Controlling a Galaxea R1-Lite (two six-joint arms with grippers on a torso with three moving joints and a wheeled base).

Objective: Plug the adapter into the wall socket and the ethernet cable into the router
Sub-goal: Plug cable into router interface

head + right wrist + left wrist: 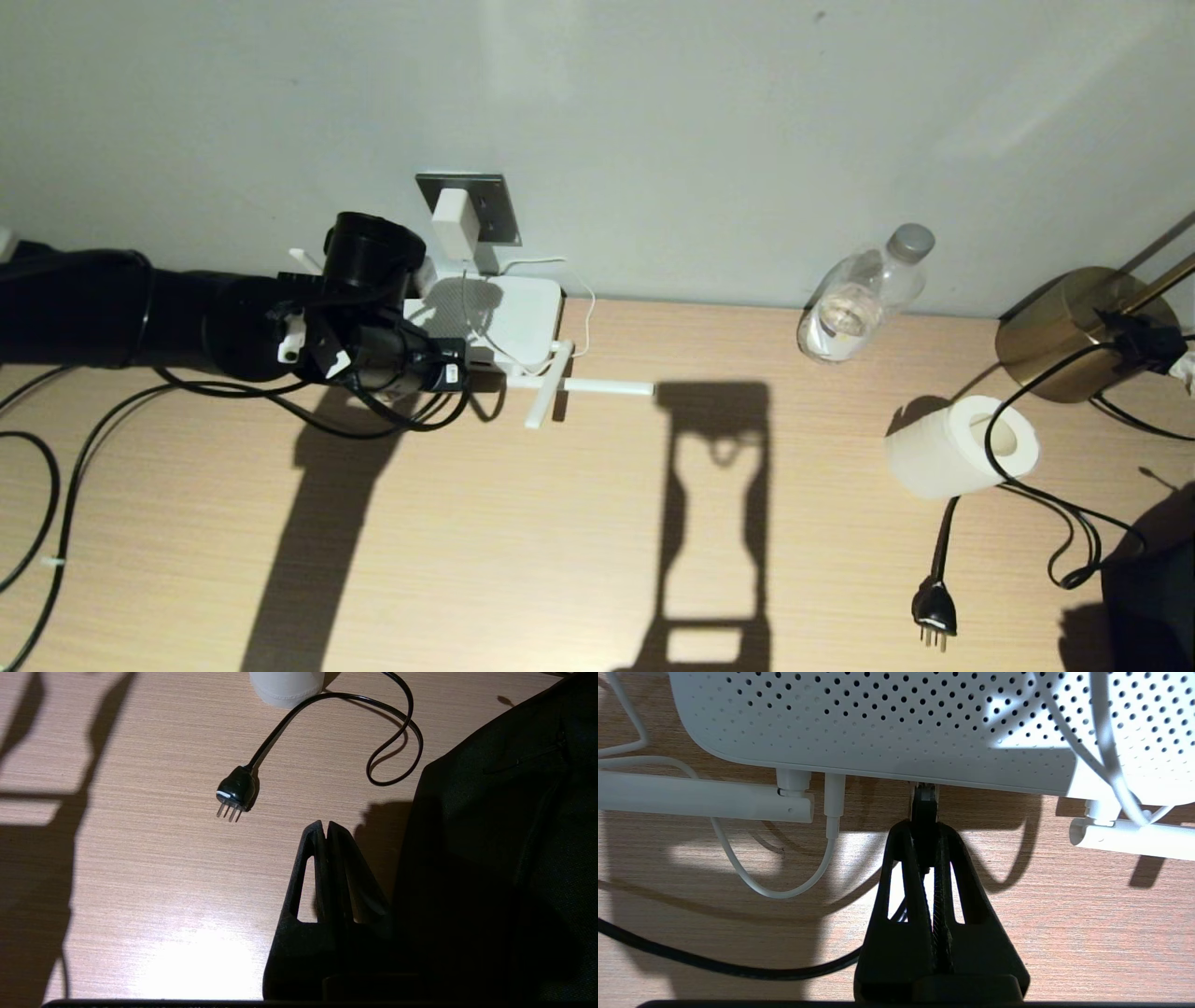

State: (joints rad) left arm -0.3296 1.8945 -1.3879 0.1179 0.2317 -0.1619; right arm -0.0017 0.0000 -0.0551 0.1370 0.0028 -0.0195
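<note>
At router (887, 723) rear edge: left gripper (924, 833) clamped on cable (738, 968) plug, long axis square to the edge, port directly ahead. Adapter (454, 224) sits in socket (497, 207). Right gripper (325, 833) closed, empty, far across counter (597, 541).

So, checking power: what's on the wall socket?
The white adapter sits on the wall socket, its thin cord trailing down. Its pins and the holes beneath are covered.

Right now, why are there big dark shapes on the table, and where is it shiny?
Head view: strong light throws long shadows of the left arm across the table. Left wrist view: the left gripper and cables shadow the wood below the router. Right wrist view: a bright glare patch lies beside the right gripper.
</note>
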